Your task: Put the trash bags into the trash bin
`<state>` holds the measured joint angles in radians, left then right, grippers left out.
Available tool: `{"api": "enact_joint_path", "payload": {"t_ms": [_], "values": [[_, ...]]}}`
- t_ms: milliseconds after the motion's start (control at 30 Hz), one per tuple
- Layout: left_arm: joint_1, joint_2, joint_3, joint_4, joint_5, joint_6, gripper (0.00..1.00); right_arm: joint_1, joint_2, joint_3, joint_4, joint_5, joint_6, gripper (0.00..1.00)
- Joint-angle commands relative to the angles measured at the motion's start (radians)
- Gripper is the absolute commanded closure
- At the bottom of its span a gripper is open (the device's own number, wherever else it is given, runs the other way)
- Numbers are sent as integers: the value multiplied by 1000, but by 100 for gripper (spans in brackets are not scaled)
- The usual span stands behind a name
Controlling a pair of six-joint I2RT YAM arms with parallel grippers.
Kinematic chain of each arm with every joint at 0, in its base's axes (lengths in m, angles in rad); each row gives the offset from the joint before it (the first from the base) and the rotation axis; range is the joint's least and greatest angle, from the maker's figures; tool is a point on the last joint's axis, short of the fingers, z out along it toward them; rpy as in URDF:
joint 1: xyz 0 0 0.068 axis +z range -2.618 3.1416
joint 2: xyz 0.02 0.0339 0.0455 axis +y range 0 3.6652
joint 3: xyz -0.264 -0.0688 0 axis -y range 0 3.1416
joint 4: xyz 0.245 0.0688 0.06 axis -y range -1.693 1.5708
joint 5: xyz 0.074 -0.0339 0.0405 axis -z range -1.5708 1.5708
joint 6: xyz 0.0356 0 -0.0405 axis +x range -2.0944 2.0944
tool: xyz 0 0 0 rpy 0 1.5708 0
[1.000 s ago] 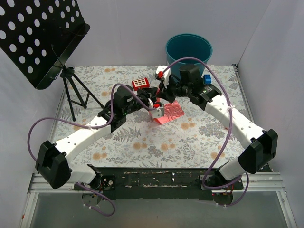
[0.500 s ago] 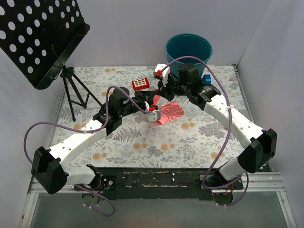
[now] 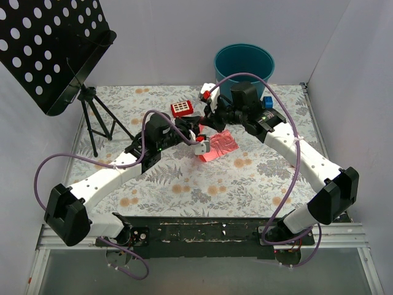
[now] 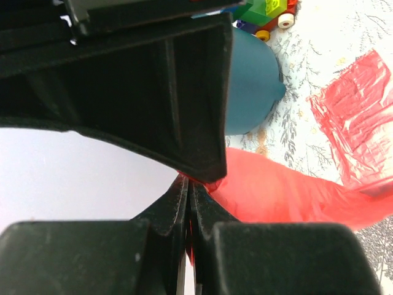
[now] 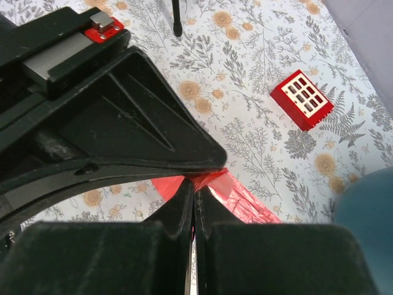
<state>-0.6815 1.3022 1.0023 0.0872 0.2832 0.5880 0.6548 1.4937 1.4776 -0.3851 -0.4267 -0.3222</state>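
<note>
Red crinkly trash bag [image 3: 220, 146] sits mid-frame on the floral counter [image 3: 184, 184]. Left fingers [image 4: 169, 209] are pressed together, clamped on its film, and the right fingers [image 5: 175, 212] are pinching the same bag too. Teal trash bin [image 3: 244, 64] stands at upper centre, apart from the bag.

No legible text, label, brand, number or sign can be read in any view. The small red block [image 3: 182, 108] carries only a white grid pattern with no characters. The cover on the table [image 3: 184, 184] shows only a floral and fern print.
</note>
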Motion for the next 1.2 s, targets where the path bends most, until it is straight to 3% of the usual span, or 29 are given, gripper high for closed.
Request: {"api": "enact_joint_path", "payload": {"t_ms": [0, 167, 333, 533, 733, 967, 1167], "values": [[11, -66, -25, -43, 37, 1, 100, 2, -35, 11, 54, 19, -47, 99], [10, -80, -7, 43, 79, -19, 100, 2, -27, -63, 51, 22, -77, 99], [11, -44, -8, 65, 8, -20, 100, 0, -42, -42, 34, -23, -55, 99], [11, -75, -50, -76, 42, -16, 100, 0, -50, 56, 60, -44, -12, 99], [3, -141, -50, -76, 134, -30, 100, -7, -13, 47, 54, 26, -58, 99], [11, -47, -18, 83, -21, -30, 100, 34, -44, 32, 15, -184, -25, 99], [13, -89, -42, 43, 60, -34, 100, 16, -13, 43, 60, -74, -11, 99]]}}
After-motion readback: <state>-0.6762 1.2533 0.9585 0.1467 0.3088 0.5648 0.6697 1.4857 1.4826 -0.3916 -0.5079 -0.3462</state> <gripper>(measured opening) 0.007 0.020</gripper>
